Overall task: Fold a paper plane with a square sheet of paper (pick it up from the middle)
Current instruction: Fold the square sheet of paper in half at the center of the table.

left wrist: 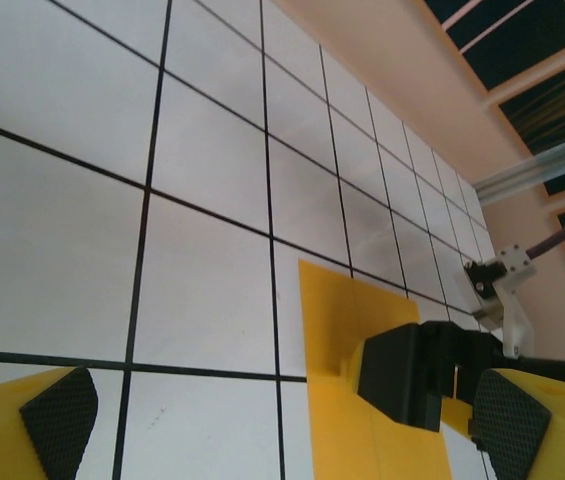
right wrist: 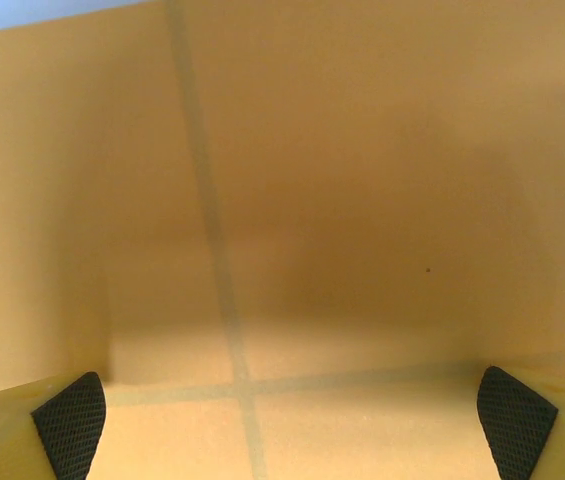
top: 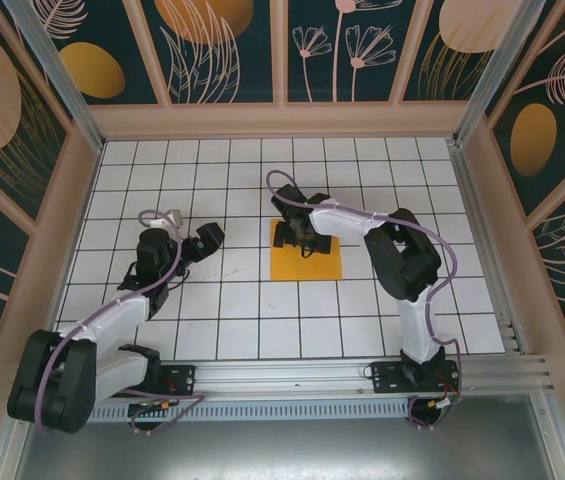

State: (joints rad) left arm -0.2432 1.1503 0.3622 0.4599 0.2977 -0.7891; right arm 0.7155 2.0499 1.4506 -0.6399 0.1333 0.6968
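Note:
The square sheet of paper point(top: 307, 265) is orange-yellow and lies flat on the white grid table, about mid-table. My right gripper point(top: 298, 240) hangs over the sheet's far half, pointing down at it. In the right wrist view the sheet point(right wrist: 342, 200) lies close below, with grid lines showing through it. The right gripper point(right wrist: 292, 440) is open, its fingertips point(right wrist: 69, 435) spread wide with nothing between them. My left gripper point(top: 200, 243) stands open to the left of the sheet, about one tile away. From the left wrist the sheet point(left wrist: 347, 330) and the black right gripper point(left wrist: 427, 375) lie ahead of the open left gripper point(left wrist: 282, 430).
The white grid table point(top: 222, 320) is bounded by peach walls point(top: 282, 120) at the back and sides. An aluminium rail point(top: 362, 375) runs along the near edge by the arm bases. White tiles separate the left gripper from the sheet.

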